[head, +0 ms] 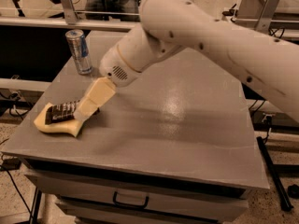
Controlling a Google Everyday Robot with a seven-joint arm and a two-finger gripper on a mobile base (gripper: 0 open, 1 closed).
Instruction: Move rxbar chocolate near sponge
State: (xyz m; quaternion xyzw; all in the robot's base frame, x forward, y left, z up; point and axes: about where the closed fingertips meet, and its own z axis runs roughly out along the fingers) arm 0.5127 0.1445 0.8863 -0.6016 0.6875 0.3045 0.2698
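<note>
we see grey flat-topped cabinet table [187,139], glare on top | front drawer with dark bar handle [131,203] | speckled beige floor [10,216] | pale metal rails [32,22] behind | gripper [80,117] low over the table's left end
</note>
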